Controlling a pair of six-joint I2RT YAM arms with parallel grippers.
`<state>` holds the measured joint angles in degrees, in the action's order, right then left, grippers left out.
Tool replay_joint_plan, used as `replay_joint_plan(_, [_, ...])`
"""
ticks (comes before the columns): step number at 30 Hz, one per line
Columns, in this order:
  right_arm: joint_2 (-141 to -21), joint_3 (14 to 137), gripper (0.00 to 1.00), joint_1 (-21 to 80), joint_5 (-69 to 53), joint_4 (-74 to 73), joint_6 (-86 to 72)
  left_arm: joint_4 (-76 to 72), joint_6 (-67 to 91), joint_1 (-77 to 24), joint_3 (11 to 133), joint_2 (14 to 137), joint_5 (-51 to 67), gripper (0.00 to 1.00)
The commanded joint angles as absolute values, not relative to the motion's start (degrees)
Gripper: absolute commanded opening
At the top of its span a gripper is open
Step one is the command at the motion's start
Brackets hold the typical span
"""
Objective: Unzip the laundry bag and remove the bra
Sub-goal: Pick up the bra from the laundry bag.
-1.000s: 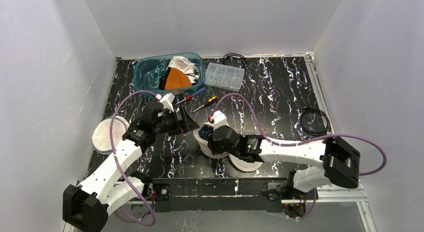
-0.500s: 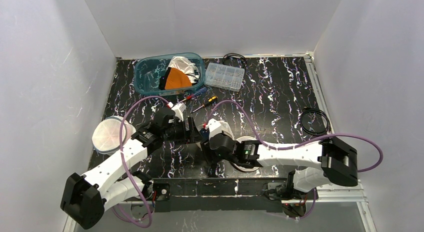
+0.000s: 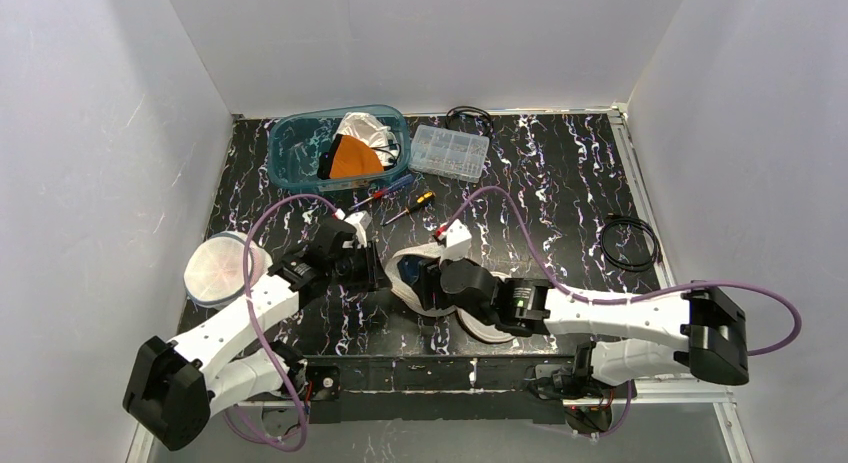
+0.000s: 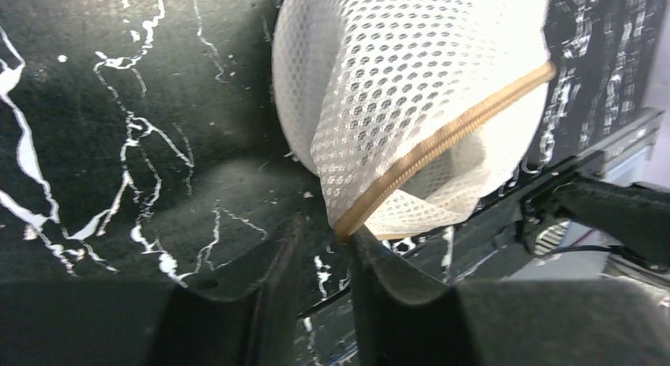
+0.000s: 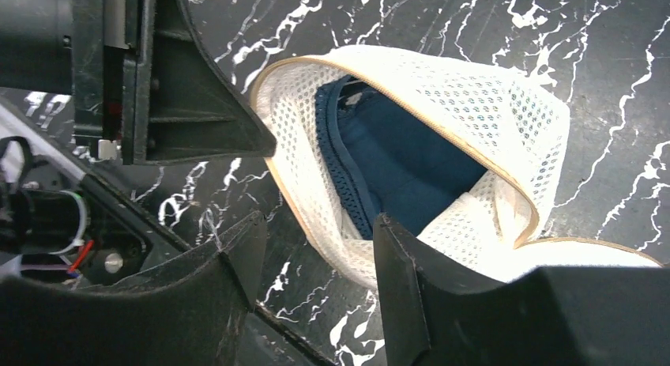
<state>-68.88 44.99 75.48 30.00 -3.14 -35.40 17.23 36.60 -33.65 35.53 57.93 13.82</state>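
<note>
Left fingers closed, pinching the tan zipper edge of the laundry bag at its low corner, with only a sliver of tape between them. Right fingers open and apart, straddling the lower mesh rim of the bag's open mouth, not clamped on anything. Bra, navy, sits inside the bag, visible through the mouth, none of it out. Bag lies on the surface between the two arms, close to the near edge.

Risks, as a judgement:
- The left pinch is shallow, so a tug could pop the tape free and let the mouth collapse over the bra.
- Right fingers closing here would likely catch mesh only, or mesh plus bra, and drag the whole bag.
- The two sets of fingers are close together, so a collision is possible.
</note>
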Motion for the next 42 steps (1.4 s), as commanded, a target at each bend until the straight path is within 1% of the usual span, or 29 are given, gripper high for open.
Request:
replay_joint_plan(1, [-72.8,49.0,0.59,75.6,33.7,-5.4,-34.9,20.4,36.0,-34.4,38.1,60.0,9.7,0.20])
replay_joint_plan(5, [-77.2,51.7,0.62,75.6,33.3,-3.9,-33.8,20.4,36.0,-34.8,38.6,61.8,9.3,0.08])
replay_joint_plan(8, [-81.4,54.4,0.66,75.6,34.3,-4.3,-32.9,20.5,36.3,-35.1,38.4,61.6,9.2,0.01])
replay_joint_plan(13, [-88.3,58.9,0.76,75.2,39.8,-6.8,-34.4,21.2,36.5,-35.3,37.9,60.2,9.2,0.00])
replay_joint_plan(17, [-93.0,62.1,0.77,74.6,43.4,-9.3,-35.8,22.6,36.3,-35.4,38.2,59.5,9.3,0.00])
replay_joint_plan(23, [-97.1,63.5,0.73,72.9,44.7,-11.4,-38.0,23.7,36.4,-35.5,37.7,58.4,8.3,0.00])
replay_joint_plan(30, [-97.8,62.0,0.55,72.0,45.7,-12.8,-40.2,24.8,36.1,-35.5,37.2,58.8,7.1,0.00])
replay_joint_plan(32, [-96.8,61.2,0.51,72.0,45.8,-12.4,-40.3,25.2,36.0,-35.4,37.0,58.9,6.5,0.00])
replay_joint_plan(34, [-95.9,60.8,0.51,72.0,45.8,-12.2,-40.5,25.5,35.9,-35.5,36.9,59.0,6.1,0.00])
replay_joint_plan(36, [-95.1,60.6,0.53,72.0,45.6,-12.3,-40.5,26.0,35.9,-35.5,37.0,59.1,5.2,0.00])
replay_joint_plan(40, [-93.5,59.5,0.68,72.0,44.8,-11.9,-40.6,27.4,35.9,-35.5,37.6,59.1,3.4,0.00])
replay_joint_plan(42, [-92.7,58.6,0.72,71.9,43.8,-10.4,-40.3,27.7,35.9,-35.5,37.8,58.9,3.3,0.00])
